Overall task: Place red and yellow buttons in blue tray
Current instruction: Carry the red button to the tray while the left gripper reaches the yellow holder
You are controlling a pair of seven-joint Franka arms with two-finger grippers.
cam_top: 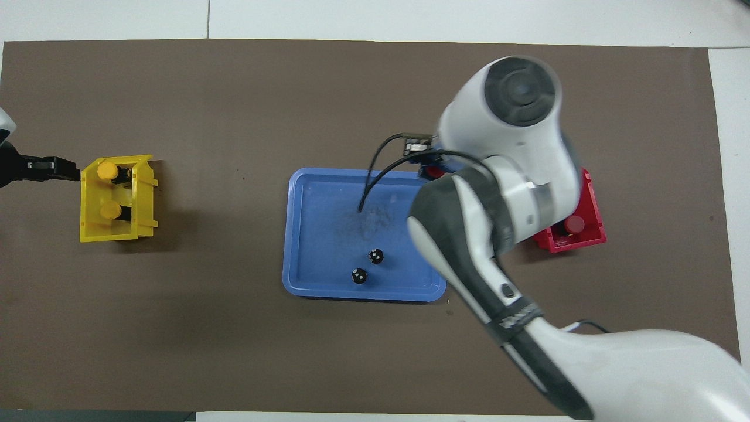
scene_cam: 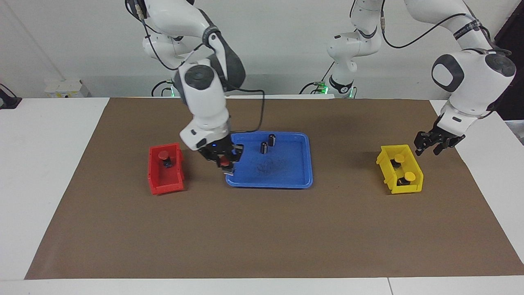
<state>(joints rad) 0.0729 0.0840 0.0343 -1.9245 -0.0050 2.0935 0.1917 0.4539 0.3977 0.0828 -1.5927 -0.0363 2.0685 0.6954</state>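
My right gripper (scene_cam: 226, 164) is shut on a red button (scene_cam: 224, 160) and holds it high above the blue tray (scene_cam: 286, 172) at the tray's edge toward the right arm's end. In the overhead view my arm hides most of this; a bit of the red button (cam_top: 432, 172) shows by the tray (cam_top: 316, 234). A second red button (scene_cam: 164, 155) sits in the red bin (scene_cam: 166, 180). Two yellow buttons (scene_cam: 399, 158) (scene_cam: 409, 176) sit in the yellow bin (scene_cam: 411, 188). My left gripper (scene_cam: 428, 150) is open and empty, in the air beside the yellow bin.
Two dark capless cylinders (scene_cam: 272, 139) (scene_cam: 264, 147) stand in the tray on its side nearer the robots. The red bin (cam_top: 586, 240) and the yellow bin (cam_top: 143, 199) flank the tray on the brown mat (scene_cam: 262, 237).
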